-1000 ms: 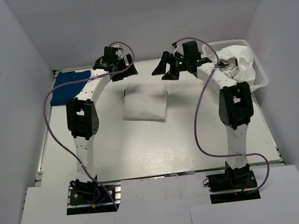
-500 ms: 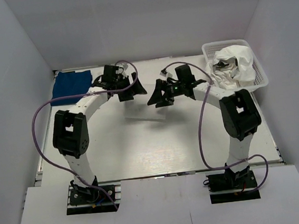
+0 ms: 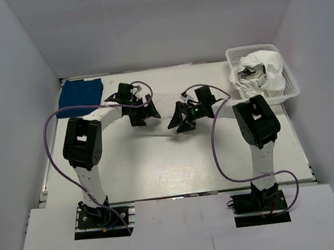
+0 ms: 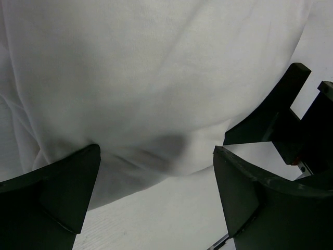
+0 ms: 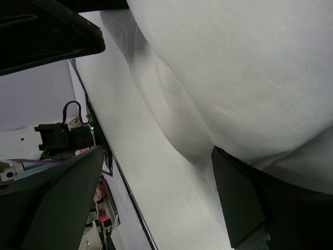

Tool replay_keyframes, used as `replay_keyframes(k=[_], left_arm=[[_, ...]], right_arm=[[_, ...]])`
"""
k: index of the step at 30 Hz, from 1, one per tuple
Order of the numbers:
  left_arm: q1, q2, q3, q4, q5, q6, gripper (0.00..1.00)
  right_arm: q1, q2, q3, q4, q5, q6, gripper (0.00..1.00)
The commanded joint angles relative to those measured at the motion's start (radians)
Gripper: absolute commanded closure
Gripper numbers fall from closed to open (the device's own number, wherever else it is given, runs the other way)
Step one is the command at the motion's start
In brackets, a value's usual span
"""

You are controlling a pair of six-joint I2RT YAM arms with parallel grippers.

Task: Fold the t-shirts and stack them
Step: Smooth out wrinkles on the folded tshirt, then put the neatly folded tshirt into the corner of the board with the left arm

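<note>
A folded white tee (image 3: pixel 160 129) lies at the table's middle, mostly hidden under both grippers; no print or sleeves show. My left gripper (image 3: pixel 144 111) is open and low over its left part. In the left wrist view the gripper (image 4: pixel 156 192) straddles the tee's (image 4: pixel 156 78) edge, fingers (image 4: pixel 62 187) apart. My right gripper (image 3: pixel 181 117) is open over its right part. In the right wrist view the gripper (image 5: pixel 156 203) has the tee (image 5: pixel 250 67) reaching one finger (image 5: pixel 260 203). A folded royal-blue tee (image 3: pixel 80 94) lies at the back left.
A white basket (image 3: pixel 289 78) at the back right holds a crumpled white garment (image 3: pixel 262 71). White walls close in the left, back and right. The arms' purple cables (image 3: pixel 217 150) loop above the table.
Both grippers have come forward from the back of the table and dropped low over the folded white tee, now covering most of it. Both stay open.
</note>
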State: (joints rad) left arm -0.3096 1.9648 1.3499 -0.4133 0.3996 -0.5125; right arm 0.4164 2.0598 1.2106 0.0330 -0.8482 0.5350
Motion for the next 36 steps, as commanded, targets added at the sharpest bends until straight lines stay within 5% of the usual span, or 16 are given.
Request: replay_keyframes(k=[1,10,21,28,36], left_arm=[[0.004,0.019,-0.026,-0.047,-0.041,0.019,0.00],[-0.008,-0.125,0.165,-0.157,-0.174,0.058,0.00],[0.003,-0.083,0.204,-0.206,-0.407,0.172,0.00],[0.003,0.094,0.304,-0.217,-0.374,0.190,0.00],[-0.006,0.122,0.204,-0.141,-0.311,0.199,0.03]], right_arm=[[-0.004,0.007,-0.025,-0.024,0.087,-0.055,0.09],[0.002,-0.214,0.093,-0.217,0.106,-0.190,0.09],[-0.002,-0.591,-0.011,-0.277,0.285,-0.309,0.09],[0.002,-0.691,-0.019,-0.298,0.339,-0.331,0.09],[-0.002,-0.705,0.023,-0.364,0.434,-0.374,0.09]])
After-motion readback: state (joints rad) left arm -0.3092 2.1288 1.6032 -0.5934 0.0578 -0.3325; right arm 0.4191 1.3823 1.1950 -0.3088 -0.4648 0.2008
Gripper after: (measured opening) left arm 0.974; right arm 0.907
